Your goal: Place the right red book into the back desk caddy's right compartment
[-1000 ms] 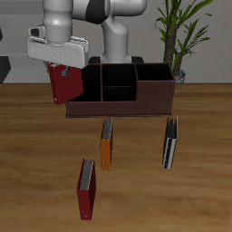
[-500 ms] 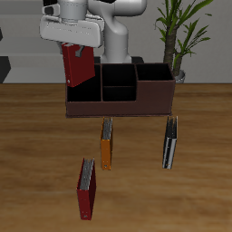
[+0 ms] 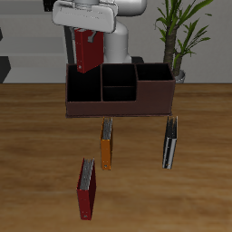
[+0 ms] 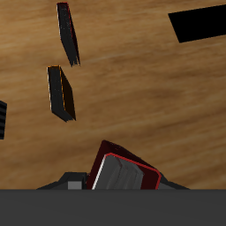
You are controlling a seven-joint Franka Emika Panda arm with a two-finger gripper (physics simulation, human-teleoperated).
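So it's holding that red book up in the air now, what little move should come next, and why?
Probably a slow, straight lowering. The right red book, gripped by the gripper, hangs roughly upright above the back desk caddy, about over its right compartment, and its lower edge looks not yet inside. If it drifts toward the divider, a slight sideways correction first would seem wise.

Even bright light, soft shadows, low-res
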